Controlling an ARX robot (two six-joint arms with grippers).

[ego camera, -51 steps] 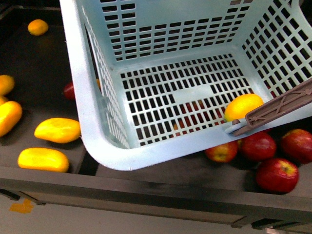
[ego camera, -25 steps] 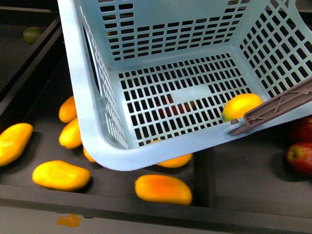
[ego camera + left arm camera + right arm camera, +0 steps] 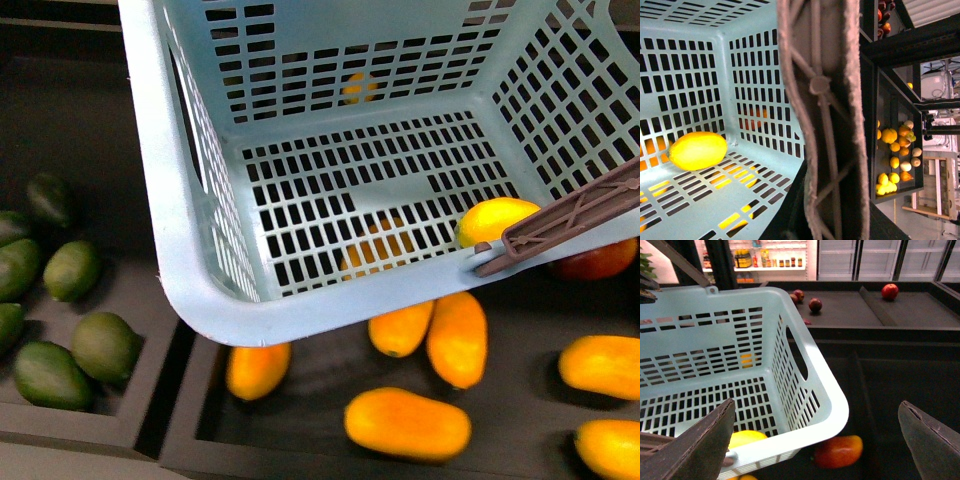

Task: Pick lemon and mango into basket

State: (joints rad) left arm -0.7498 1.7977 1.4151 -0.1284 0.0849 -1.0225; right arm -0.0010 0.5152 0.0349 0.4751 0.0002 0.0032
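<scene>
The light blue basket [image 3: 190, 250] hangs tilted across the front view, above the fruit trays. My left gripper [image 3: 822, 220] is shut on its brown handle [image 3: 822, 120]. A yellow lemon [image 3: 497, 220] lies on the slotted floor in the basket's corner, also seen as the lemon [image 3: 697, 150] and the lemon [image 3: 747, 438]. Several orange-yellow mangoes lie in the dark tray below the basket, one mango [image 3: 407, 423] nearest the front. My right gripper [image 3: 815, 440] is open beside the basket's corner rim [image 3: 825, 390], with nothing between its fingers [image 3: 700, 445].
Dark green oval fruits [image 3: 105, 345] fill a tray at the left. A red-orange fruit [image 3: 600, 260] lies just past the basket's right corner, also the red-orange fruit [image 3: 838, 451]. Raised dividers [image 3: 180, 380] separate the trays. Red apples [image 3: 889, 291] sit on a far shelf.
The fruit display has slid to the right under the basket: red apples, then mangoes, now green fruits at left. The basket and the lemon keep their place in the view.
</scene>
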